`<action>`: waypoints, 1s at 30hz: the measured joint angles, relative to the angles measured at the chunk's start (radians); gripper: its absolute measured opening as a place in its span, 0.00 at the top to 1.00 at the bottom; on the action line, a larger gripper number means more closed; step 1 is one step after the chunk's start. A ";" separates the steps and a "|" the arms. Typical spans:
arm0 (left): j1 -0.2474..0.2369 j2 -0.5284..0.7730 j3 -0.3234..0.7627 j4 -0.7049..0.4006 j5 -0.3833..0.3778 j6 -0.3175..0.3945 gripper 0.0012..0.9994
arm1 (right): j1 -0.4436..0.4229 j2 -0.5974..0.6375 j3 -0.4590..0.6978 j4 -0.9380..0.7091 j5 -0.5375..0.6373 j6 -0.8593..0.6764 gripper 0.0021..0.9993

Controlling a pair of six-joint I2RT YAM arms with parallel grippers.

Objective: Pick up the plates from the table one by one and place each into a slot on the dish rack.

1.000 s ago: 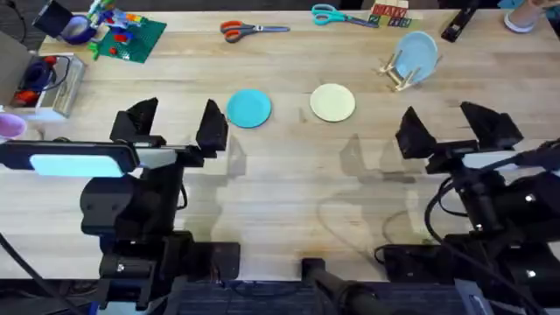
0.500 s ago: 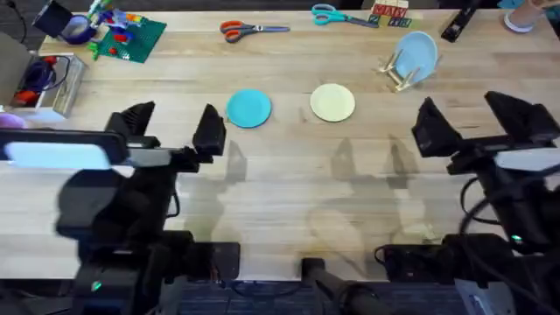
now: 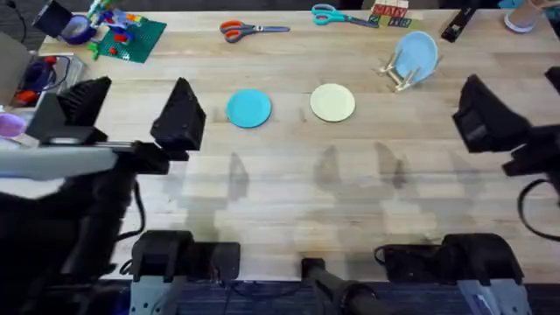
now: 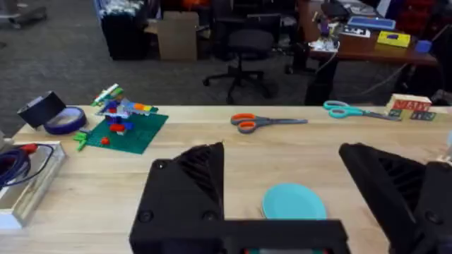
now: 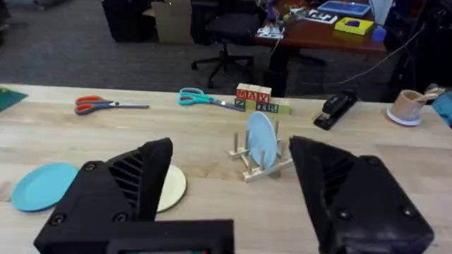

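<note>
Across the overhead view, on the table (image 3: 289, 192): teal plate (image 3: 249, 108) flat near centre, cream plate (image 3: 333, 101) just at its 3 o'clock, rack (image 3: 401, 72) toward 2 o'clock from the cream one, already holding a sky-blue plate (image 3: 417, 54) upright. Left gripper (image 3: 133, 112) raised at the teal plate's 9 o'clock, fingers spread wide, empty. Right gripper (image 3: 516, 109) at the far right edge, partly cut off.

From the left wrist: teal plate (image 4: 294, 202) flat between the spread fingers, ahead of them. Best to descend over one rim, tilting to slip a finger under the edge, since flat plates probably resist a straight pinch.

From the right wrist: fingers wide apart and empty, rack (image 5: 256, 164) between them, cream plate (image 5: 171, 188) and teal plate (image 5: 44, 186) toward 9 o'clock. Should aim any plate at a free slot beside the sky-blue plate (image 5: 260, 139).
</note>
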 joint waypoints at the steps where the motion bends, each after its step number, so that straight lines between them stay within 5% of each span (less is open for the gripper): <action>1: 0.000 0.025 0.035 -0.023 0.005 0.000 0.01 | 0.000 0.025 0.028 -0.018 0.000 0.000 0.00; 22: 0.000 0.807 0.928 -0.695 0.017 -0.027 0.01 | 0.000 0.730 0.848 -0.647 0.000 0.000 0.00; 23: 0.000 0.918 1.040 -0.788 0.017 -0.029 0.01 | 0.000 0.806 0.941 -0.735 0.000 0.000 0.00; 30: 0.000 1.133 1.231 -0.972 0.040 -0.033 0.01 | 0.000 0.942 1.044 -0.875 0.000 0.000 0.00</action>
